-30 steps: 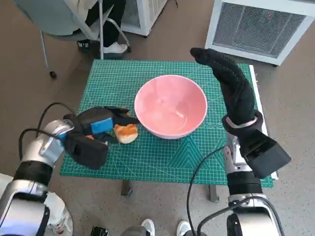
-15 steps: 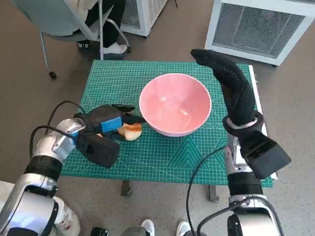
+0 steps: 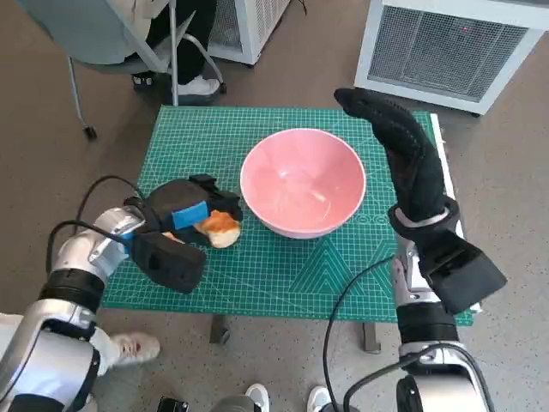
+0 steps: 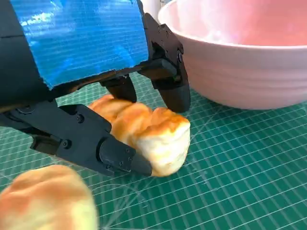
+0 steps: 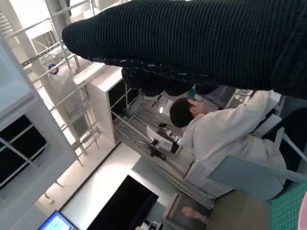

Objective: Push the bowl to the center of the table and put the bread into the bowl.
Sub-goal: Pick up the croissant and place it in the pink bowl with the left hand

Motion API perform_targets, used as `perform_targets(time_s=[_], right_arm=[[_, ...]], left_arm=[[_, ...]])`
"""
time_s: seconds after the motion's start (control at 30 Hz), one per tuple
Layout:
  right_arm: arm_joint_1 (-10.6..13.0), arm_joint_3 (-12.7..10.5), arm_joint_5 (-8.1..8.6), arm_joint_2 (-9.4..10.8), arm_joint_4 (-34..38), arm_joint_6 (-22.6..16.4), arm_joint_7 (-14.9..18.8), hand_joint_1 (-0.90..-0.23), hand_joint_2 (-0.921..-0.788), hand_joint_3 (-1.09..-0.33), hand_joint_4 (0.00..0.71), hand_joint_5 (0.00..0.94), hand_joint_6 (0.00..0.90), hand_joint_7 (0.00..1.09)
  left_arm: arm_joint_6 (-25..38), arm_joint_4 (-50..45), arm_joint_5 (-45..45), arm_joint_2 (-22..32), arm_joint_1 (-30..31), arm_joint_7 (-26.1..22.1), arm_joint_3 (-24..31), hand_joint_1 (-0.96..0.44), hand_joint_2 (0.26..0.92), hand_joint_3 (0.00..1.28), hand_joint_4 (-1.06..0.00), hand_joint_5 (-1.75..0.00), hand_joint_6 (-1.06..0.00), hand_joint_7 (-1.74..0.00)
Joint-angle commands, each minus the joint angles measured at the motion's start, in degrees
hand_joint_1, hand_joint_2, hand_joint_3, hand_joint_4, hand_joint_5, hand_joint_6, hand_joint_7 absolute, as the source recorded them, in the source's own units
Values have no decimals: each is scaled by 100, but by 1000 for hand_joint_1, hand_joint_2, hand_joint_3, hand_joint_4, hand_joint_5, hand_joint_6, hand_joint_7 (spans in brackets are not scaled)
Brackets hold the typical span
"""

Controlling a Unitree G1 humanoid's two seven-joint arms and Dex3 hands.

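Pink bowl (image 3: 302,183) is sitting mid-desk — left hand (image 3: 180,216) is gripping bread (image 3: 218,228) beside it; right hand (image 3: 396,146) is raised empty, fingers straight.

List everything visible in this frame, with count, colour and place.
Bowl: one, pink, near the mat's middle.
Bread: two pieces, golden; one between the left robot hand's fingers, beside the bowl, the other close by, seen in the left wrist view.
Cutting mat: one, green, covering the table.
Chair: one, grey, beyond the table.
People: more than one, one in a pale top, seated.
Left robot hand: black, blue tape, holds bread.
Right robot hand: black glove, right of the bowl, holding nothing.
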Motion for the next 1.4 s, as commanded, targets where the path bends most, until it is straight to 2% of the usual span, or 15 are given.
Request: perform_targets(time_s=[0.03,0.2,0.37,0.6,0.87,1.1,1.4], right_arm=[[136,22,-76,-19,80,17,-60,-546,-921,-802,312,41,-1,742],[128,12,-67,-36,91,43,-59,-546,-921,-804,310,43,-1,741],[130,9,-61,-44,85,40,-54,-554,-921,-801,310,46,-1,741],[124,4,-13,-60,102,40,-4,-559,-921,-805,309,49,-1,742],[123,12,119,-74,55,54,98,-568,-921,-803,306,53,-1,733],[119,-17,227,-97,60,23,183,-575,-921,-798,305,57,-1,729],[168,-61,336,-124,68,-16,244,-560,-921,-793,297,58,-1,728]], left_arm=[[-67,-133,-395,317,-25,-375,307,0,921,176,-482,-1510,-622,-1038],[-109,-679,-1074,523,2,-885,789,0,921,163,-489,-1499,-641,-1021],[54,-1481,-1824,615,147,-1289,1291,0,921,145,-514,-1376,-634,-1128],[298,-2595,-2429,446,224,-1253,1800,0,921,130,-548,-1255,-626,-1224],[380,-3083,-2544,-135,-211,-1161,1851,0,920,110,-577,-1166,-649,-1257],[249,-2459,-1887,-732,-885,-945,1466,1,920,77,-611,-1134,-690,-1210],[125,-1139,-967,-1162,-1616,-483,881,0,920,103,-583,-1142,-662,-1258]])
